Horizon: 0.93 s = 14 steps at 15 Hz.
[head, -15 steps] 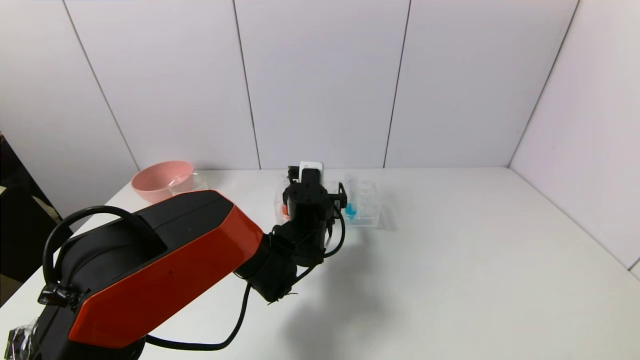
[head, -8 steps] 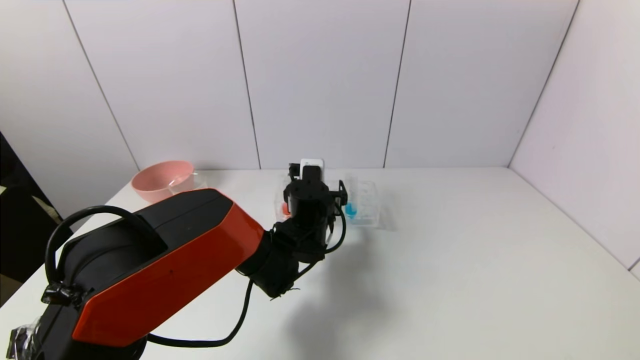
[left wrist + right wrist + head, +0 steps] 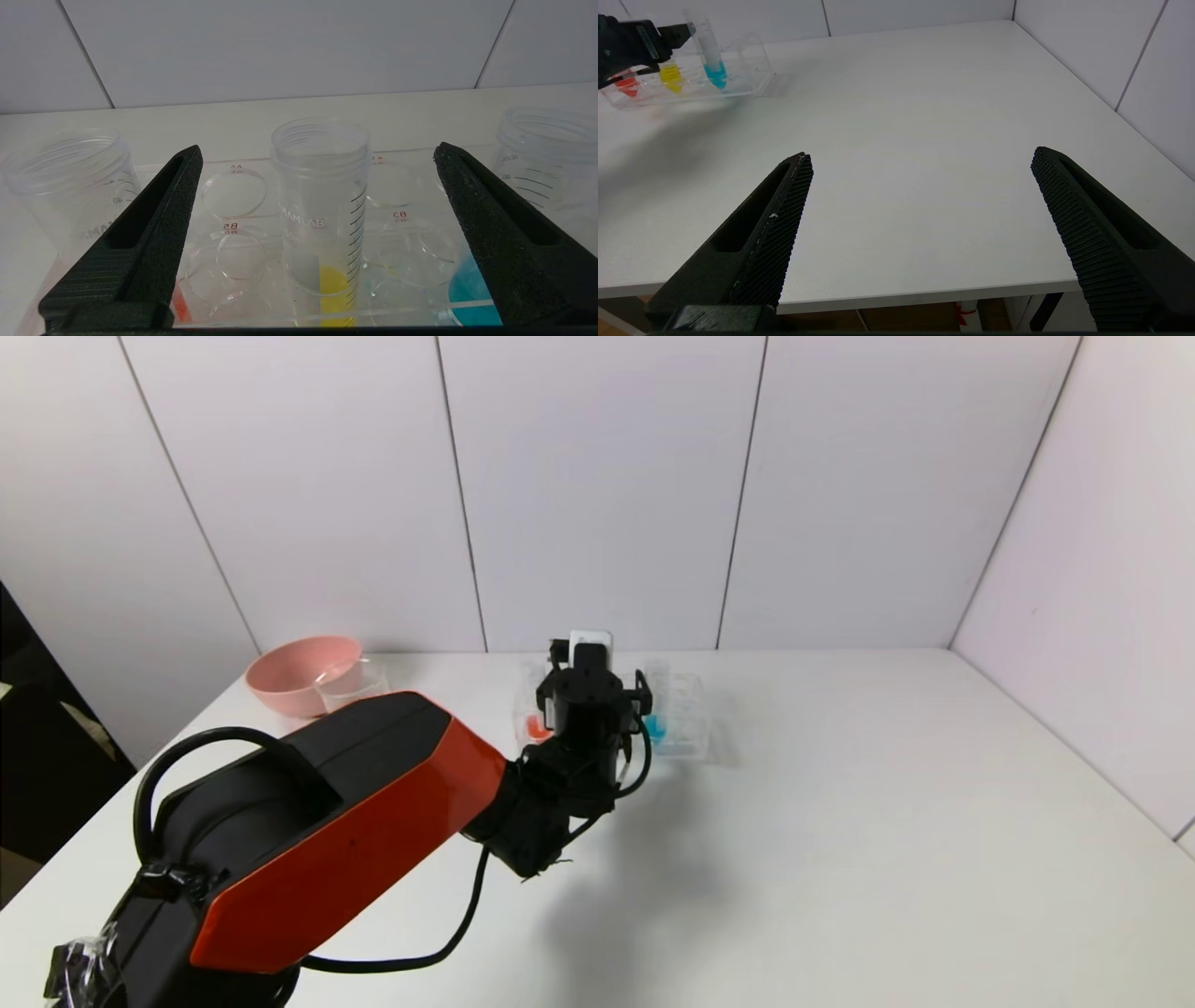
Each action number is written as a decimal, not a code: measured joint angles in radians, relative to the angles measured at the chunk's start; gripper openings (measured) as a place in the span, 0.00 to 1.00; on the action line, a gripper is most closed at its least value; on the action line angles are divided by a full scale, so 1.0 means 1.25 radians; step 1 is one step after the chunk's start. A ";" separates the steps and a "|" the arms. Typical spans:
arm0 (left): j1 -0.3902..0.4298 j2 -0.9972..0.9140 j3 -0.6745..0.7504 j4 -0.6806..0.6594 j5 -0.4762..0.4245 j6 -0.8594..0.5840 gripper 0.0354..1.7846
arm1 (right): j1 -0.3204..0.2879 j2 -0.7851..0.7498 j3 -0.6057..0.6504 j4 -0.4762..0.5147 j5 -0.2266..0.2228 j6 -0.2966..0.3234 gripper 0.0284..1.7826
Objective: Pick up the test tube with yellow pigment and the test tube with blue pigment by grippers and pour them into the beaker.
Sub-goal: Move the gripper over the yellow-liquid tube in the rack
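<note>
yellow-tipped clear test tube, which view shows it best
The left wrist view: the yellow-tipped clear test tube stands close, centred between the open left gripper fingers. The right wrist view shows it small and distant; the head view hides it.

— What are the tubes made of?
— Clear, glossy plastic by the look of it. The test tube with yellow pigment (image 3: 321, 205) has a threaded rim and printed black scale marks; the test tube with blue pigment (image 3: 711, 53) looks the same. The rack (image 3: 243, 233) is transparent and smooth, like acrylic.
— And the hands?
— The left hand (image 3: 317, 242) has matt black fingers (image 3: 140, 242) with a fine ribbed grain; the right hand (image 3: 920, 233) shows the same rough texture. The arm shell (image 3: 355, 840) is glossy orange-red and black plastic.
— The worktop?
— The worktop (image 3: 896, 140) is smooth, matt white. The bowl (image 3: 303, 674) is satin pink.
</note>
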 joint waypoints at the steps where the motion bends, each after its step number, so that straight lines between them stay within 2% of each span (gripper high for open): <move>1: 0.001 0.007 -0.006 0.000 0.000 0.000 0.97 | 0.000 0.000 0.000 0.000 0.000 0.000 0.96; 11: 0.013 0.043 -0.063 0.039 -0.002 -0.002 0.91 | 0.000 0.000 0.000 0.000 0.000 0.000 0.96; 14: 0.014 0.045 -0.063 0.041 -0.001 -0.002 0.80 | 0.000 0.000 0.000 0.000 0.000 0.000 0.96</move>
